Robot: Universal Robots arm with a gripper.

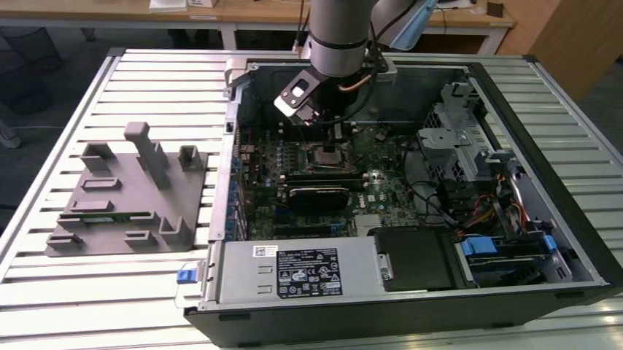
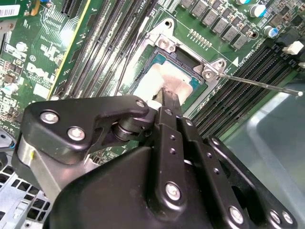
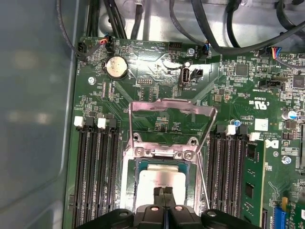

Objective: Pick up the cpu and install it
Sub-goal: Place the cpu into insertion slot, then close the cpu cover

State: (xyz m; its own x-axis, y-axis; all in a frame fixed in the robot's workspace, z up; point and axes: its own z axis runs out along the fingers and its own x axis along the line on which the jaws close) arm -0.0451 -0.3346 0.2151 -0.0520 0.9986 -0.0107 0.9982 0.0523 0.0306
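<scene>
Gripper (image 2: 167, 94), fingers closed together, empty; cpu (image 2: 155, 76) lies in socket (image 2: 164, 44), directly under tips, 6 o'clock in the exterior view.

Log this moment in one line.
gripper: shut, tips over cpu | flat square silvery-topped cpu: lying in black socket | hinged metal frame: flipped open

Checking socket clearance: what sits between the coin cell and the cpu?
In the first wrist view, the socket's raised metal load frame stands between the coin cell and the cpu; green board shows through its opening.
</scene>
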